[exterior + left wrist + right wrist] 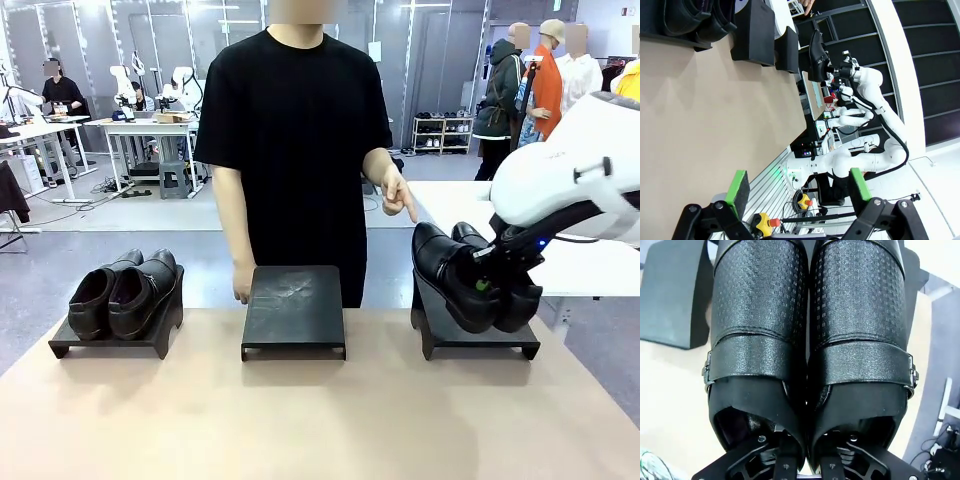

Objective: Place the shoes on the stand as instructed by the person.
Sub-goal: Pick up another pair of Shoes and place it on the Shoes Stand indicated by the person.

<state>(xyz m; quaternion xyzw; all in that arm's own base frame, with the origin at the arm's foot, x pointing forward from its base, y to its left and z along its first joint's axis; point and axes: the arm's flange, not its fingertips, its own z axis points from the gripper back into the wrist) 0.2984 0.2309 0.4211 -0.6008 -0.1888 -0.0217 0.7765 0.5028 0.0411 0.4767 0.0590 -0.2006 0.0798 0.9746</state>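
Two pairs of black shoes, three black stands, catalogued against the middle stand (294,308). My right claw (487,284) — clamped on the inner walls of one pair (470,277), toes tipped up — holds it over the right-hand stand (476,340). Second pair (126,292) rests on the left-hand stand (112,340). Middle stand bare. My left claw (799,192) — pads spread wide, gripping nothing — hangs above the table (320,420). Person's hand (396,195) points a finger down toward the held pair.
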